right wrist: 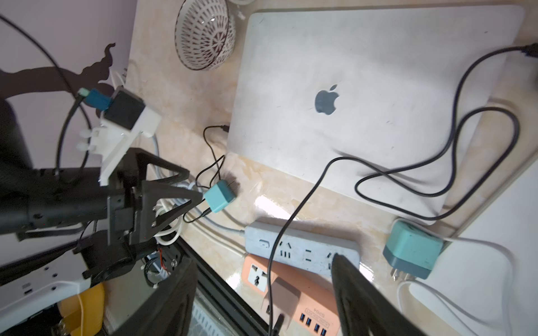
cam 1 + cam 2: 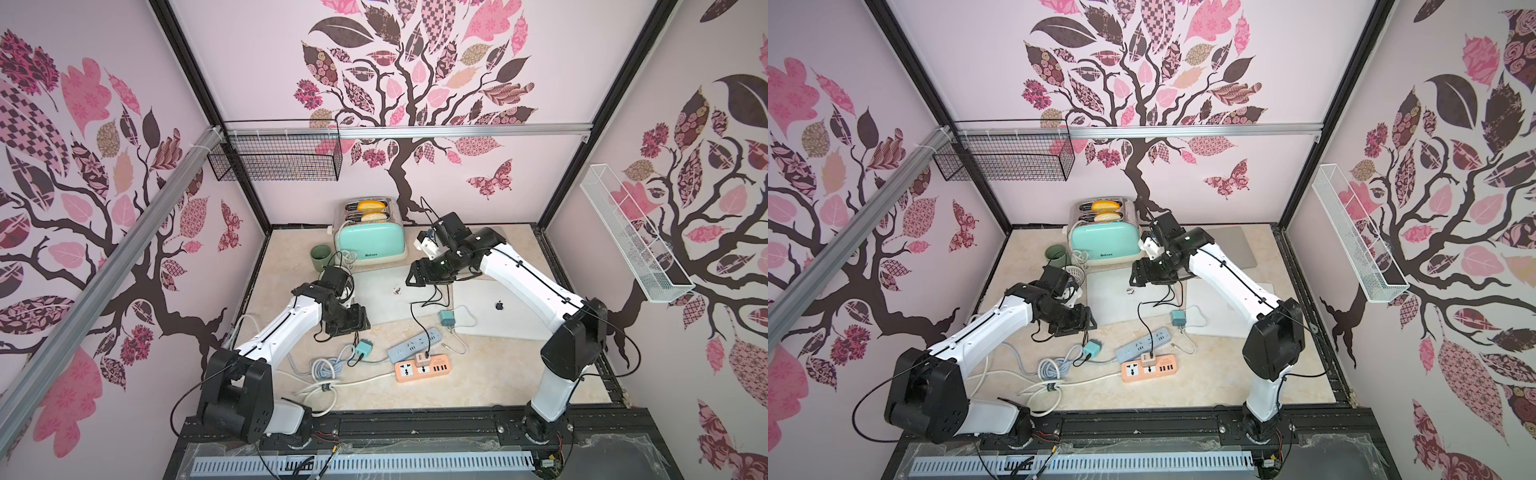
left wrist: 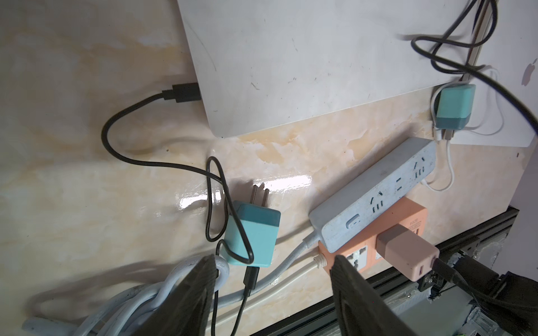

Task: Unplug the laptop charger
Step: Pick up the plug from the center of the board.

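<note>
I see a mint toaster at the back of the surface, two bread slices in its slots, a green cup just beside it and a patterned bowl near the cup.

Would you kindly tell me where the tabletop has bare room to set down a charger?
Bare marble shows front right, between the orange power strip and the right arm's base, and back left, between the wall and the green cup. It is crowded around the cable coil and grey strip.
</note>
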You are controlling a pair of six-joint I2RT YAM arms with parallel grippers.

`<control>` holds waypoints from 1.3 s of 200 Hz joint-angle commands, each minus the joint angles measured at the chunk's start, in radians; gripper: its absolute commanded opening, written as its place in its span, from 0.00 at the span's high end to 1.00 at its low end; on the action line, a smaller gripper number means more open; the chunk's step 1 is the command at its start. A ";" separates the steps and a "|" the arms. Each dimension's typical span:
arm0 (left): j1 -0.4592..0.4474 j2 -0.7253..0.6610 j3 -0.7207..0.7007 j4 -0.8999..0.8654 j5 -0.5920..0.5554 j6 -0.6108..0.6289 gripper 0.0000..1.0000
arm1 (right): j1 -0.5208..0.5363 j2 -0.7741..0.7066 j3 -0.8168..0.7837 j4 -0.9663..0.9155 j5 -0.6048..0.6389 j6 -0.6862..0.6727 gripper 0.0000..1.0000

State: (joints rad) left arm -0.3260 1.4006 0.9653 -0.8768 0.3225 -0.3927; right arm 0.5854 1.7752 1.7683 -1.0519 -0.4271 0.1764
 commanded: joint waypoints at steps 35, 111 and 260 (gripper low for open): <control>0.004 -0.003 -0.089 0.046 0.028 -0.038 0.43 | 0.090 0.067 0.008 0.012 -0.106 -0.023 0.24; -0.049 -0.149 -0.089 -0.048 -0.025 -0.037 0.62 | 0.103 0.079 0.001 0.006 -0.105 0.001 0.24; -0.139 0.001 -0.108 -0.040 -0.050 -0.067 0.60 | 0.105 0.097 0.037 -0.017 -0.099 0.044 0.05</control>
State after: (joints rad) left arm -0.4583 1.3750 0.8585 -0.9485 0.2703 -0.4545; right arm 0.6926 1.8790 1.7588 -1.0550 -0.5301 0.2096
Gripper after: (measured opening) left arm 0.399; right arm 0.920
